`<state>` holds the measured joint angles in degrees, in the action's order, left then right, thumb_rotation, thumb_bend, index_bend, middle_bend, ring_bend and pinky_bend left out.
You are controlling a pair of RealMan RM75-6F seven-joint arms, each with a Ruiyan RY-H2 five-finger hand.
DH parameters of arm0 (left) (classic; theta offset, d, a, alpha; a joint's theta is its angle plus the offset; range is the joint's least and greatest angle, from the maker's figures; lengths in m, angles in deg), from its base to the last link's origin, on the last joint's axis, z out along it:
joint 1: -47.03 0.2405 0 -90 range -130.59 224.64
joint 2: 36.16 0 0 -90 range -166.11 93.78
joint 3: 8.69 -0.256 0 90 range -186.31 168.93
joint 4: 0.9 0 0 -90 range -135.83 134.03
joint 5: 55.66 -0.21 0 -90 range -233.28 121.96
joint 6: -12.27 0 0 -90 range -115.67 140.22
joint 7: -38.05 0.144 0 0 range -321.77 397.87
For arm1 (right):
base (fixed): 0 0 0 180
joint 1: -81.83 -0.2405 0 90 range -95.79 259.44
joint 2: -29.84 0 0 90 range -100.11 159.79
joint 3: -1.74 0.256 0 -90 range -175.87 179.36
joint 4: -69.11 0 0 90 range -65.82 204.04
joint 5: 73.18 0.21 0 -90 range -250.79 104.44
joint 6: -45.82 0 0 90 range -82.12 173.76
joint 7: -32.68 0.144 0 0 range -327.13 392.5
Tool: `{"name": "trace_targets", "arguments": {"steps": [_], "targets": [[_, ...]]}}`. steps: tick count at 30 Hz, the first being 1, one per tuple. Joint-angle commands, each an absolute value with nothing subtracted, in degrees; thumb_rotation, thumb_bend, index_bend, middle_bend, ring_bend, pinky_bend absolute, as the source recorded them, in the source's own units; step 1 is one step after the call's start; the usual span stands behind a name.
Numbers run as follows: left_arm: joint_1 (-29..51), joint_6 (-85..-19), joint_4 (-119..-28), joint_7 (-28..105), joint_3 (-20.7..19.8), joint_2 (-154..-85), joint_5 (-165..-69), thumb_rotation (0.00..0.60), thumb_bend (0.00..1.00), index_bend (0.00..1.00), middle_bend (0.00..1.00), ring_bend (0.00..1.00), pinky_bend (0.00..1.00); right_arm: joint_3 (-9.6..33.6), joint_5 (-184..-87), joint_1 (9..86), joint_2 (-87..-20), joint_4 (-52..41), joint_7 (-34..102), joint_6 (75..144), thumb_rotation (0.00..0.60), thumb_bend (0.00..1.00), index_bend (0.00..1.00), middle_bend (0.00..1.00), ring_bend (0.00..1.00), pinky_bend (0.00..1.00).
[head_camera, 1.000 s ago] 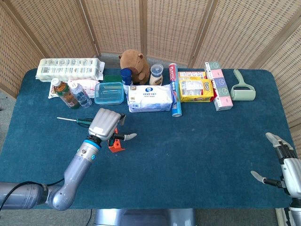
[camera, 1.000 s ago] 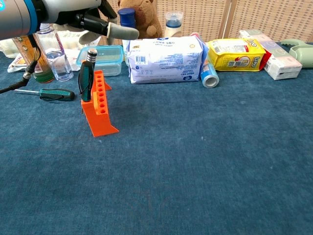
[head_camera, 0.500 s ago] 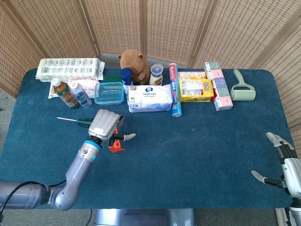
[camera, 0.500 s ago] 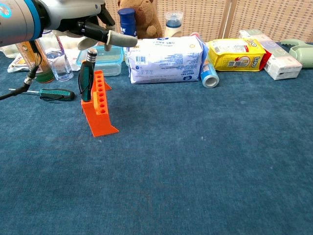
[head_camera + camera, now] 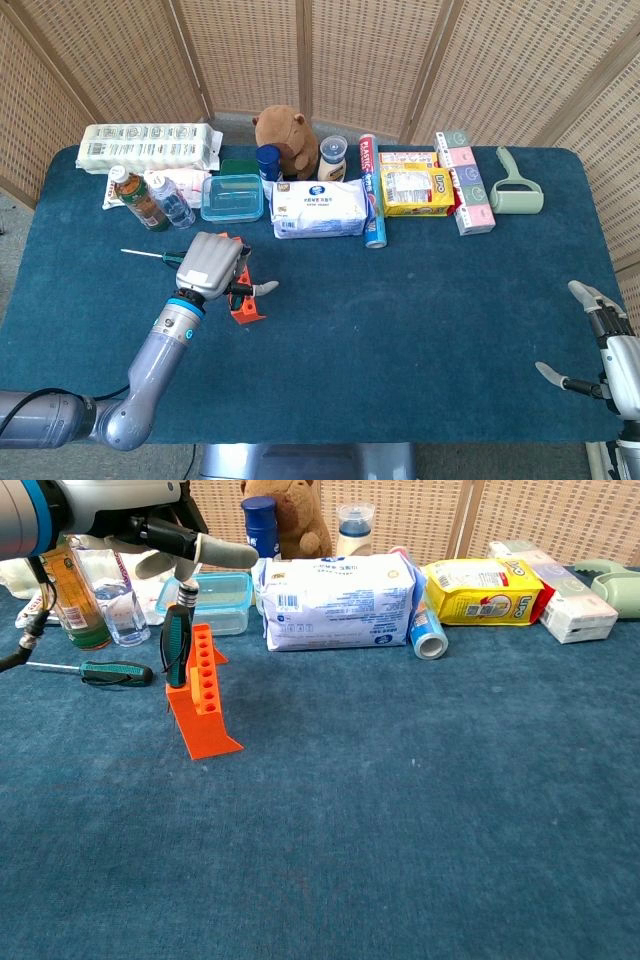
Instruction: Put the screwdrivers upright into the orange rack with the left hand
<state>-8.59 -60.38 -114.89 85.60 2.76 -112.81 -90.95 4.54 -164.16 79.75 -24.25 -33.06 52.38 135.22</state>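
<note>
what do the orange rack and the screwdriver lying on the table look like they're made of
The orange rack looks like matte molded or printed plastic: uniform bright color, no shine, crisp holes. The lying screwdriver seems to have a thin bare-metal shaft with a dull gleam and a green-and-black handle, probably rubbery plastic, though the texture is too small to confirm.

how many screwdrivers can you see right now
2. One screwdriver stands upright in the orange rack, under the left hand. The other lies flat on the table left of the rack. None seems hidden.
</note>
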Motion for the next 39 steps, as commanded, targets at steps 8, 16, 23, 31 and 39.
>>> {"name": "trace_targets", "arguments": {"steps": [8, 16, 23, 31, 39], "targets": [[-8.3, -60.3, -114.2, 84.6, 2.6, -112.7, -93.1, 0.0, 0.0, 0.73, 0.81, 0.93, 0.9, 4.5, -164.1, 79.7, -24.3, -33.2, 52.1, 135.1, 0.6, 0.16, 0.0, 0.1, 0.09, 0.09], [-9.6, -59.6, -111.2, 86.3, 2.1, -115.8, -92.5, 0.0, 0.0, 0.73, 0.81, 0.93, 0.9, 4.6, -163.8, 79.7, -24.3, -33.0, 52.2, 134.9, 0.6, 0.16, 0.0, 0.1, 0.09, 0.09], [-10.6, -59.5, -109.9, 85.7, 3.7, -117.8, -93.1, 0.0, 0.0, 0.73, 0.81, 0.93, 0.9, 4.7, -163.6, 79.7, -24.2, -32.9, 52.6, 134.8, 0.6, 0.16, 0.0, 0.1, 0.09, 0.09], [-11.7, -59.7, -109.1, 87.4, 3.7, -119.7, -92.5, 0.0, 0.0, 0.73, 0.81, 0.93, 0.9, 4.7, -163.6, 79.7, -24.1, -32.7, 53.1, 134.8, 0.6, 0.16, 0.0, 0.1, 0.09, 0.09], [-11.6, -59.8, -107.4, 87.3, 3.6, -121.3, -91.4, 0.0, 0.0, 0.73, 0.81, 0.93, 0.9, 4.7, -163.6, 79.8, -23.9, -32.6, 53.6, 135.0, 0.6, 0.16, 0.0, 0.1, 0.09, 0.09]]}}
